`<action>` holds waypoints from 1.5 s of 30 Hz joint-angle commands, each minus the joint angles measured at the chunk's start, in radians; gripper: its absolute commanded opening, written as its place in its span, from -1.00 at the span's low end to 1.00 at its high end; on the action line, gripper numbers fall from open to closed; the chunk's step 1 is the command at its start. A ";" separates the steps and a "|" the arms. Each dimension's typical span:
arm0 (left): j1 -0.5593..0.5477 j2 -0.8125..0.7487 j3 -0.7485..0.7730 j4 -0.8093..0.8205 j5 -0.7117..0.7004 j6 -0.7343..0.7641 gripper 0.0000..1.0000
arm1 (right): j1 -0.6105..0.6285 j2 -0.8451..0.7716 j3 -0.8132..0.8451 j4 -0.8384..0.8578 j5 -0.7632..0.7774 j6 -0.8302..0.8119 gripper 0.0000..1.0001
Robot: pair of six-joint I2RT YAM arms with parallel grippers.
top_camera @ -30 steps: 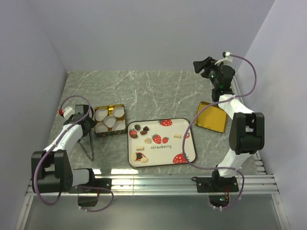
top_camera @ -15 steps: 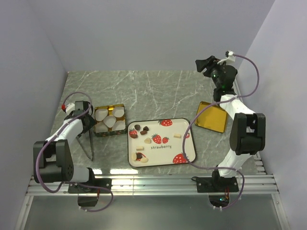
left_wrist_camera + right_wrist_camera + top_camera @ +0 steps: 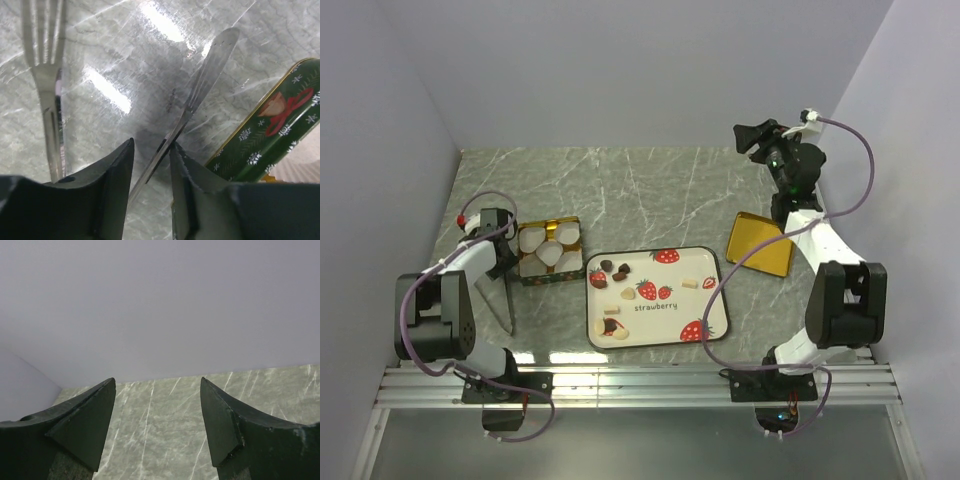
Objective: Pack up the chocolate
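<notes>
The chocolate (image 3: 617, 271) lies as small dark and cream lumps on the white strawberry tray (image 3: 670, 320) in the middle of the table. Left of the tin, metal tongs (image 3: 506, 303) lie on the table. My left gripper (image 3: 502, 266) is down at their far end. In the left wrist view one flat tong arm (image 3: 210, 65) runs between the jaws of my left gripper (image 3: 152, 142). That arm touches the right finger (image 3: 192, 180), with a gap on the left side. The forked arm (image 3: 44, 75) lies further left. My right gripper (image 3: 748, 135) hangs high at the back right, open and empty (image 3: 157, 380).
A green and gold tin (image 3: 548, 250) holding white paper cups stands beside my left gripper, and its side (image 3: 270, 130) fills the right of the left wrist view. A gold lid (image 3: 760, 243) lies right of the tray. Walls close in the table.
My left gripper has drawn in beside the tin at the far end of the tongs and its jaws have narrowed around one tong arm. The right arm has swung slightly right.
</notes>
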 commanded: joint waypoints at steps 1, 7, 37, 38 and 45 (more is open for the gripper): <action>0.001 0.006 0.043 0.020 -0.016 0.027 -0.21 | -0.002 -0.100 -0.028 0.032 0.023 -0.022 0.50; 0.001 0.008 0.054 0.061 -0.027 0.059 -0.64 | -0.002 -0.172 -0.065 0.015 0.026 -0.029 0.49; 0.036 0.376 0.462 0.359 0.226 0.556 -0.99 | 0.013 -0.510 -0.229 -0.068 0.149 -0.076 0.49; 0.045 0.417 0.517 0.343 0.281 0.565 -0.96 | 0.013 -0.515 -0.231 -0.069 0.153 -0.079 0.49; 0.085 0.549 0.675 0.287 0.349 0.610 -0.85 | 0.013 -0.542 -0.238 -0.092 0.176 -0.090 0.49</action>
